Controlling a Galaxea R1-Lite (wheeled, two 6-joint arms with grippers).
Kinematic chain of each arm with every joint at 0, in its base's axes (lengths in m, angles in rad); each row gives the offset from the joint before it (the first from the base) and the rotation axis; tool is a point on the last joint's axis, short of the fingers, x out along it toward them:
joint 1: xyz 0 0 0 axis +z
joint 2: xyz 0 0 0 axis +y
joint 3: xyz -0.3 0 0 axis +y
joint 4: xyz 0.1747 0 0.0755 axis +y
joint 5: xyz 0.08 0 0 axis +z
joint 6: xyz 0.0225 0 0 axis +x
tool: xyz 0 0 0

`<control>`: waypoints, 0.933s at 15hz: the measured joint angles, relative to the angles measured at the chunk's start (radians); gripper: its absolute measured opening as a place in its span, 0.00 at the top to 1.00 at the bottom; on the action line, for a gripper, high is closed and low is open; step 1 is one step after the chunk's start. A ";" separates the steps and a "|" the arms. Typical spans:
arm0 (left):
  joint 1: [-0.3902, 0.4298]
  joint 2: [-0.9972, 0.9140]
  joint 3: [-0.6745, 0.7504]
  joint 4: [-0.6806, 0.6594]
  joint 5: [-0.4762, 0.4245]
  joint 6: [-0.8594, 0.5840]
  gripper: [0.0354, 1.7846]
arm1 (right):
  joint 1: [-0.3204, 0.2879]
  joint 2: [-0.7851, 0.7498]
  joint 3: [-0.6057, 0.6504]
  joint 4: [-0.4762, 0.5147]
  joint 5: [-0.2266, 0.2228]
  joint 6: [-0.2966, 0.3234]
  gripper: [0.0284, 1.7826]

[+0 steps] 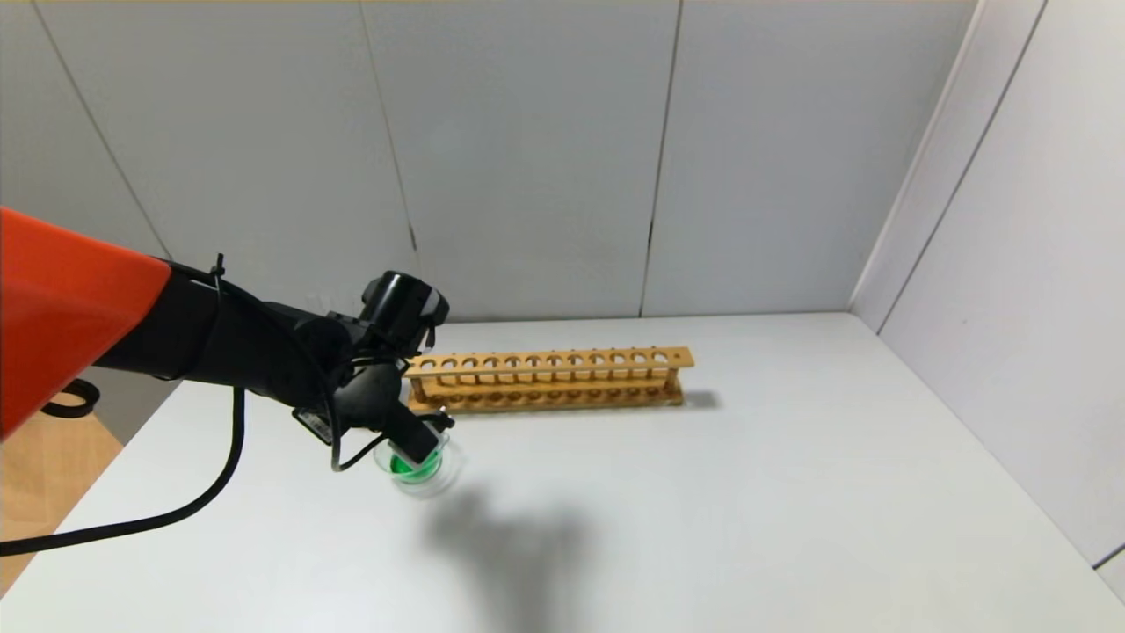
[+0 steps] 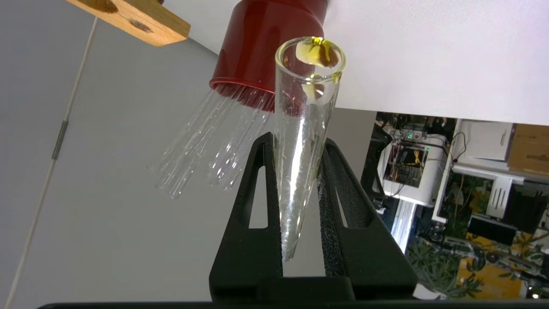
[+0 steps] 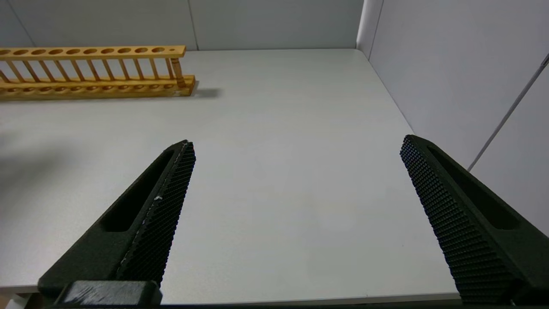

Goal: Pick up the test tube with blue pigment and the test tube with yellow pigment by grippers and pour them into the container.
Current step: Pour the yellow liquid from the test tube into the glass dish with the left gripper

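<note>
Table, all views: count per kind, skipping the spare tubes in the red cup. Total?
Wooden rack: 1
Glass container: 1
Red cup: 1
Test tube with yellow pigment, in left gripper: 1
Total: 4

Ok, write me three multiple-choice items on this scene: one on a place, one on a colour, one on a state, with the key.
1. Where is the left gripper?
A. over the container
B. behind the wooden rack
C. at the table's right edge

2. What colour is the liquid in the container?
A. red
B. green
C. clear

3. How is the right gripper?
A. shut on a tube
B. shut, empty
C. open, empty

Key: 1 A, the head view shows it above the dish. 2 B, green pools in the glass. 3 C, its fingers stand wide apart over the bare table.
</note>
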 joint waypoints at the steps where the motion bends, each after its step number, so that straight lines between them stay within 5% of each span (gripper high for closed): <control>1: -0.006 0.003 -0.005 0.000 0.001 0.003 0.85 | 0.000 0.000 0.000 0.000 0.000 0.000 0.02; 14: -0.076 0.016 -0.030 0.004 0.131 0.124 0.85 | 0.000 0.000 0.000 0.000 -0.001 0.000 0.02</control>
